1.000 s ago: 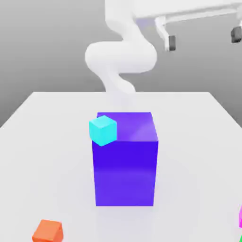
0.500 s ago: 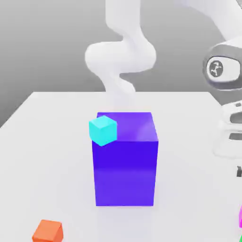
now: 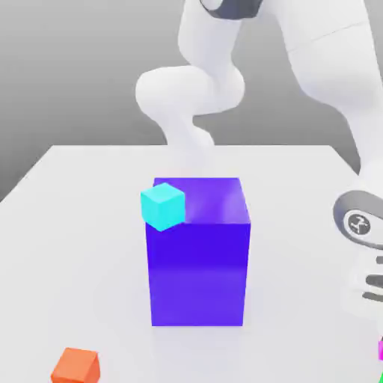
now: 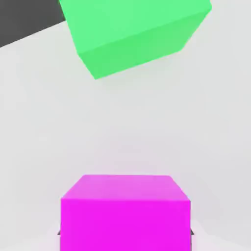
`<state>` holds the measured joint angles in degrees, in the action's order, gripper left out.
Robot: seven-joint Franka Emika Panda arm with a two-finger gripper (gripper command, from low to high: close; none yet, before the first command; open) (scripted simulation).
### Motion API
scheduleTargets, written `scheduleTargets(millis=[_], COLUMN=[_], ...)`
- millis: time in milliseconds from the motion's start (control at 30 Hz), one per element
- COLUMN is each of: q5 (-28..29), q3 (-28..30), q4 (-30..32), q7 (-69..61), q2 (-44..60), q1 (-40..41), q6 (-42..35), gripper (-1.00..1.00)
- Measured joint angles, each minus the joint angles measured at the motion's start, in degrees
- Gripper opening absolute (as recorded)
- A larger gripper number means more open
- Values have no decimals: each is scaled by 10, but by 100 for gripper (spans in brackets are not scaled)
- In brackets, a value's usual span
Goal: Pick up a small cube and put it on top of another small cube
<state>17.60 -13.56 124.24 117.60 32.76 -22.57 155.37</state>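
Observation:
A small magenta cube [image 4: 125,218] sits on the white table between my gripper's [image 4: 125,234] fingers, whose dark tips touch its two sides. The gripper is shut on it. In the exterior view a sliver of the magenta cube [image 3: 380,349] shows at the right edge, under my lowered hand [image 3: 366,277]. A green cube [image 4: 135,34] lies just beyond the magenta one, turned at an angle. On the near left corner of a tall blue block [image 3: 198,262] rests a small cyan cube [image 3: 163,206]. An orange cube [image 3: 75,366] lies on the table at the front left.
The tall blue block stands in the middle of the white table [image 3: 75,224]. My arm's white links [image 3: 329,67] arch from behind the block over to the exterior view's right. The table's edge runs close behind the green cube.
My arm has swung down at the exterior view's right, bringing the hand low over the table there. The fingers have gone from open to shut on the magenta cube.

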Motion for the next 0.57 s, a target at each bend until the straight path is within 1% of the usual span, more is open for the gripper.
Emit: scheduleTargets(millis=[133, 200, 333, 400, 467, 500, 567], q5=[-33, -50, -79, -78, -69, -66, -66], q3=[-28, -27, -9, 2, 13, 16, 16], q4=[16, -10, -88, -109, -117, -118, -118], q7=[-23, -23, -10, -1, 7, 9, 9], q2=[-68, -76, -70, -46, -9, 1, 1], q1=[21, 34, 58, 60, 54, 52, 52], q6=[-51, -84, -151, -148, -119, -110, -110], gripper=[-100, -100, -100, -100, -100, 100, 100])
